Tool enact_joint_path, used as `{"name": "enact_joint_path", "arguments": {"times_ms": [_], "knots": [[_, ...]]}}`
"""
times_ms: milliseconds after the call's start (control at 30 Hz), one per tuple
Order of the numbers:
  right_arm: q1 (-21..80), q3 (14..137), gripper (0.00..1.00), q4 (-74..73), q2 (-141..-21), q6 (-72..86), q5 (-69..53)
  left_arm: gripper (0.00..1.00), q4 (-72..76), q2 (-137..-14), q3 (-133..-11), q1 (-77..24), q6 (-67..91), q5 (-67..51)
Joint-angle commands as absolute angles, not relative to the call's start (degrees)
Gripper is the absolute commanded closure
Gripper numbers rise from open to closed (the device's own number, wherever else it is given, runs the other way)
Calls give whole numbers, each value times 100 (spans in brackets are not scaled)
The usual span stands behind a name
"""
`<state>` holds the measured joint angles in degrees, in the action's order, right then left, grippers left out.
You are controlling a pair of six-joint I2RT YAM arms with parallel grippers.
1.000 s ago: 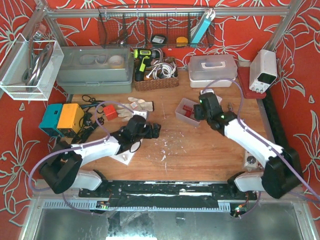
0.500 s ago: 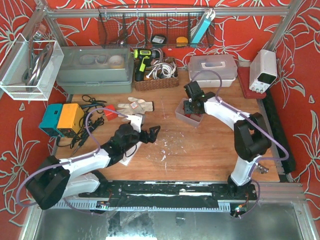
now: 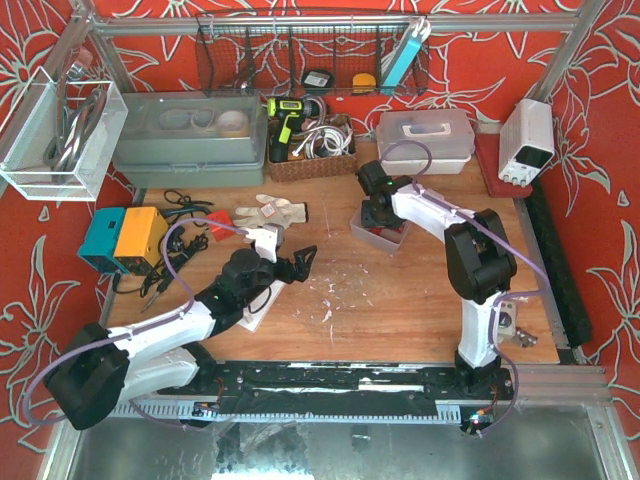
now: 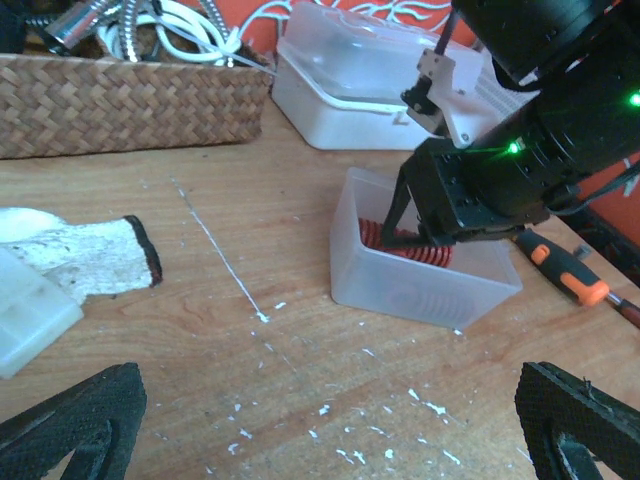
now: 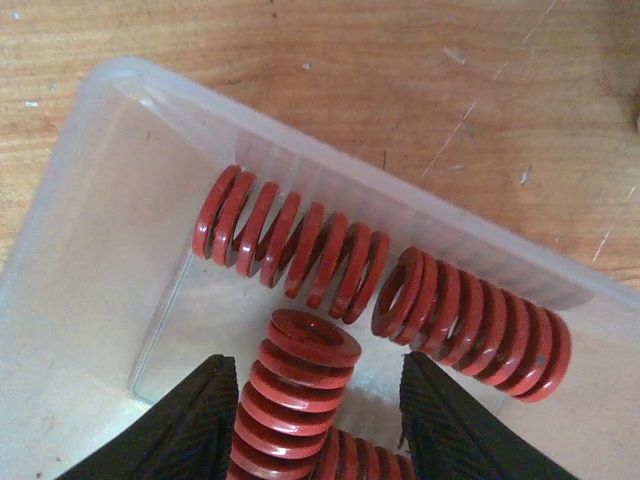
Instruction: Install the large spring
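Red and thick-coiled, the large spring stands tilted on end inside a translucent plastic bin, its open top ring facing the wrist camera. The right end effector reaches down into the bin with one black finger on each side of this spring. The jaws are parted and straddle the coil rather than clamp it: the left finger sits just against it, and a sliver of bin floor shows between the coil and the right finger. Two more red springs lie on their sides along the far wall of the bin, end to end, and part of another coil shows under the tilted one.

The bin rests on the wooden bench, toward its back right, in front of a white lidded box. A screwdriver with an orange handle lies just to the right of the bin.

The left end effector hangs well above the middle of the bench, well apart from the bin, its jaws spread wide and holding nothing. Behind it lies a pale work glove, and a wicker basket sits at the back.
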<state>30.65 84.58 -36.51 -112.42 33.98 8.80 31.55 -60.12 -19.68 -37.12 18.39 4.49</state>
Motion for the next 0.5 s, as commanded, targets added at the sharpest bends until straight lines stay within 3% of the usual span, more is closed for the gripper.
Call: {"name": "enact_joint_path", "arguments": {"times_ms": [0,467], "knots": [[3156,8637,51,-4137,-11450,3764,1077,0,3111,-5889,-1907,-3728,1900,874],[3238,8765,55,-4139,-11992,4312,936,0,2978,-5799,-1923,-3731,1934,1095]]}}
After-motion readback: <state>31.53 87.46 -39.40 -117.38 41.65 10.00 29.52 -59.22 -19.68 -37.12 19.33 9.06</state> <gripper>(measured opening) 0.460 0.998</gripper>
